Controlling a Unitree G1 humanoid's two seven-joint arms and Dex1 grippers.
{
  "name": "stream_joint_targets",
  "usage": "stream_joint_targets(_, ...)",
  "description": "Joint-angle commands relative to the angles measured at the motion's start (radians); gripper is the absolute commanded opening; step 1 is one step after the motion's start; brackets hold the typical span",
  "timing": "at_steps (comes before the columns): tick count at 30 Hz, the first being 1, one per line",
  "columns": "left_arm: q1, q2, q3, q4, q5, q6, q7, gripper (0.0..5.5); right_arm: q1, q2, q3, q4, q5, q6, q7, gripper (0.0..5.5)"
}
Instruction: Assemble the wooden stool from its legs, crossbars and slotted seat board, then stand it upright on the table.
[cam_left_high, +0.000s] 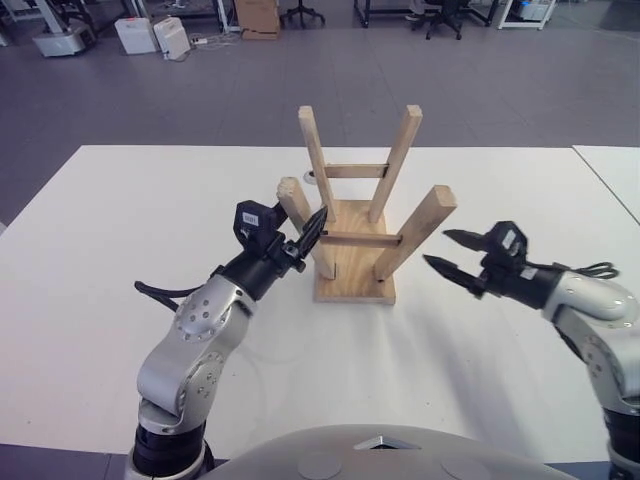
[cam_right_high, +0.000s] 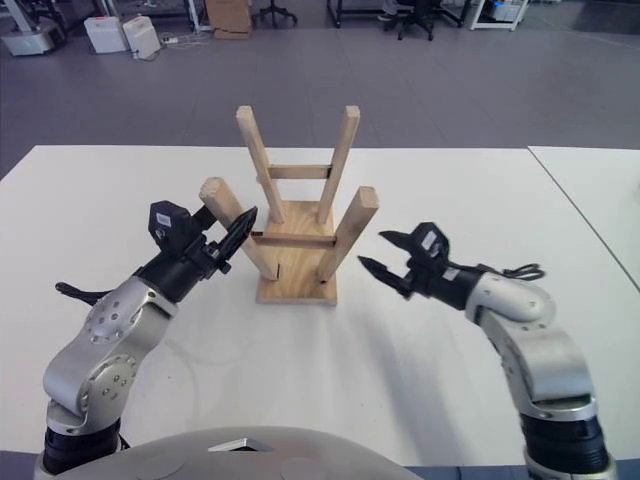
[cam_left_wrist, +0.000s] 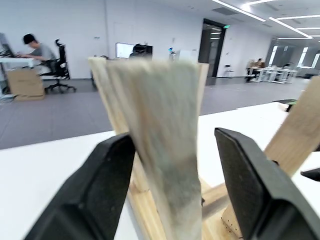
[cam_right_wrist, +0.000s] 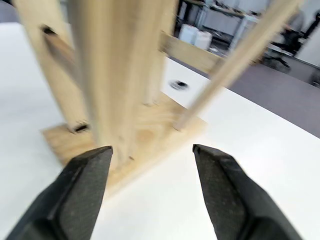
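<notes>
The wooden stool stands upside down mid-table, its seat board (cam_left_high: 352, 285) flat on the top and its legs pointing up and splaying outward. Crossbars (cam_left_high: 360, 239) join the legs. My left gripper (cam_left_high: 313, 235) is open and straddles the near-left leg (cam_left_high: 291, 193) about halfway up. In the left wrist view that leg (cam_left_wrist: 160, 140) sits between the fingers (cam_left_wrist: 107, 185), with a gap on one side. My right gripper (cam_left_high: 437, 250) hovers open just right of the near-right leg (cam_left_high: 425, 225), not touching it. The right wrist view has the same leg (cam_right_wrist: 107, 75) ahead of the right gripper (cam_right_wrist: 152, 150).
The white table (cam_left_high: 120, 220) has bare room to the left, right and front of the stool. A small round fitting (cam_left_high: 309, 177) lies on the tabletop behind the stool. A second table's corner (cam_left_high: 615, 170) is at the far right.
</notes>
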Motion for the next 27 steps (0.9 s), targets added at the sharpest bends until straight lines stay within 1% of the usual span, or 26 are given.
stream_joint_targets(1, -0.261, 0.043, 0.159, -0.050, -0.167, -0.003, -0.023, 2.80, -0.162, -0.006, -0.242, -0.022, 0.335, 0.103, -0.040, 3.00)
stream_joint_targets(2, -0.356, 0.055, 0.215, -0.025, -0.244, 0.012, -0.002, 2.80, -0.230, -0.011, -0.271, -0.013, 0.423, 0.121, -0.065, 3.00)
stream_joint_targets(3, -0.459, 0.074, 0.270, 0.019, -0.320, 0.027, 0.014, 2.80, -0.318, -0.010, -0.277, 0.012, 0.481, 0.137, -0.108, 3.00)
stream_joint_targets(5, -0.601, 0.110, 0.338, 0.127, -0.420, 0.048, 0.017, 2.80, -0.477, 0.024, -0.232, 0.070, 0.525, 0.165, -0.225, 3.00)
stream_joint_targets(6, -0.632, 0.126, 0.352, 0.177, -0.440, 0.059, 0.007, 2.80, -0.534, 0.048, -0.198, 0.092, 0.537, 0.182, -0.283, 3.00)
stream_joint_targets(7, -0.633, 0.143, 0.339, 0.230, -0.432, 0.068, -0.021, 2.80, -0.572, 0.081, -0.154, 0.106, 0.538, 0.200, -0.339, 3.00)
stream_joint_targets(9, -0.568, 0.164, 0.266, 0.322, -0.390, 0.078, -0.102, 2.80, -0.582, 0.140, -0.057, 0.112, 0.520, 0.227, -0.403, 3.00)
stream_joint_targets(12, -0.434, 0.119, 0.152, 0.388, -0.378, 0.062, -0.208, 2.80, -0.498, 0.188, 0.046, 0.131, 0.493, 0.260, -0.425, 3.00)
stream_joint_targets(15, -0.350, 0.065, 0.071, 0.454, -0.334, 0.022, -0.258, 2.80, -0.423, 0.194, 0.088, 0.168, 0.451, 0.239, -0.396, 3.00)
stream_joint_targets(17, -0.322, 0.057, 0.017, 0.497, -0.265, -0.025, -0.278, 2.80, -0.410, 0.191, 0.096, 0.180, 0.450, 0.232, -0.382, 3.00)
stream_joint_targets(19, -0.320, 0.060, -0.035, 0.545, -0.189, -0.068, -0.282, 2.80, -0.412, 0.193, 0.108, 0.170, 0.474, 0.237, -0.370, 3.00)
stream_joint_targets(23, -0.347, 0.040, -0.153, 0.591, -0.063, -0.112, -0.263, 2.80, -0.403, 0.206, 0.173, 0.098, 0.504, 0.257, -0.355, 3.00)
stream_joint_targets(25, -0.345, 0.031, -0.182, 0.578, -0.031, -0.119, -0.246, 2.80, -0.407, 0.211, 0.192, 0.085, 0.498, 0.257, -0.364, 3.00)
stream_joint_targets(26, -0.336, 0.030, -0.178, 0.549, -0.038, -0.113, -0.235, 2.80, -0.411, 0.206, 0.195, 0.084, 0.491, 0.253, -0.367, 3.00)
stream_joint_targets(27, -0.321, 0.042, -0.149, 0.490, -0.069, -0.094, -0.219, 2.80, -0.426, 0.194, 0.171, 0.094, 0.487, 0.246, -0.374, 3.00)
